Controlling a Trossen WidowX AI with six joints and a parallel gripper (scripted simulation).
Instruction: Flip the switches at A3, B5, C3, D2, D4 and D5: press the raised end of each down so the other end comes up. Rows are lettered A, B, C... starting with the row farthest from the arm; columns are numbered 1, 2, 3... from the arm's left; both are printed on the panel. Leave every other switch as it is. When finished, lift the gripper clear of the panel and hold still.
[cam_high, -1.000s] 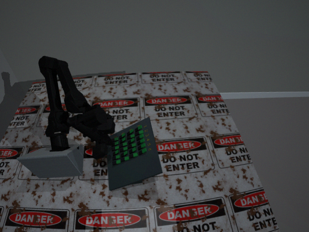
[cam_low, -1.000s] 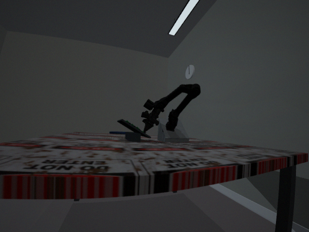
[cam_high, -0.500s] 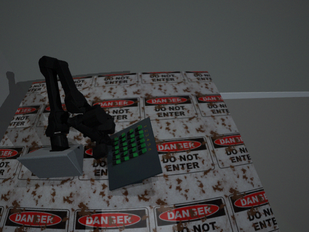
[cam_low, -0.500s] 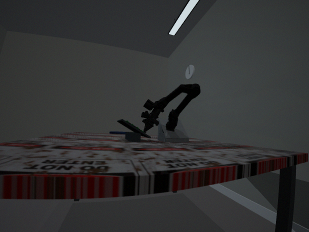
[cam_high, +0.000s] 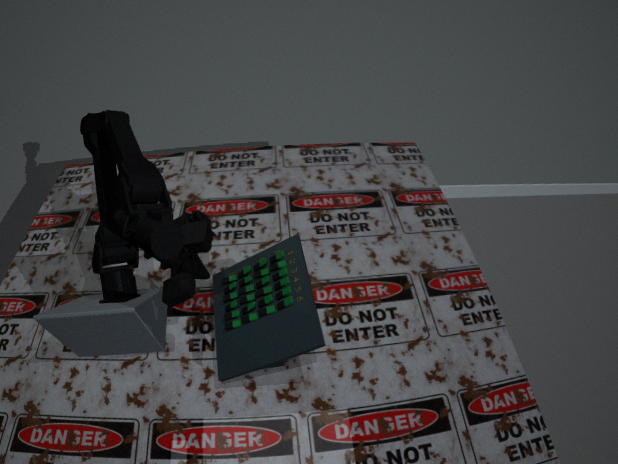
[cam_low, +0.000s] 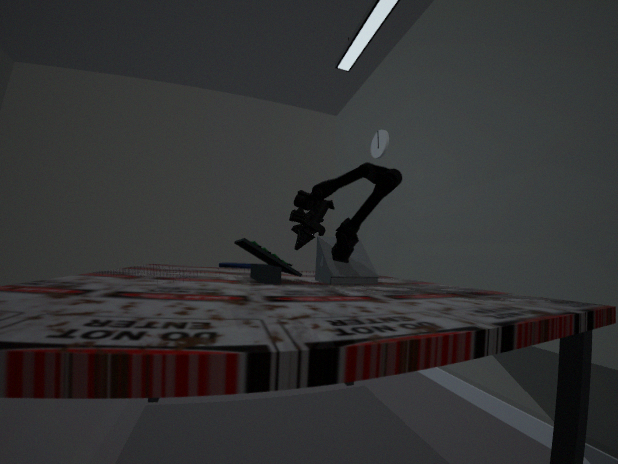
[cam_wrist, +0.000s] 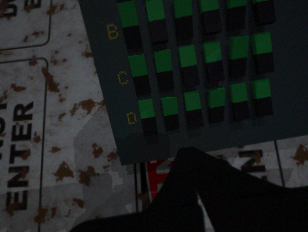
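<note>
The dark switch panel lies tilted in front of the arm, its green and black switches in lettered rows. My gripper is shut and empty, above and just off the panel's near edge, touching no switch. In the wrist view, switches D2, D4, D5 and C3 show with their green halves on the far side. B5 is cut by the top edge. A3 is out of the wrist view. Which ends are raised is hard to tell in this dim light.
The grey wedge-shaped base carries the arm. A block supports the panel from below. A blue object lies beyond the panel in the exterior view. The table has a printed danger-sign surface.
</note>
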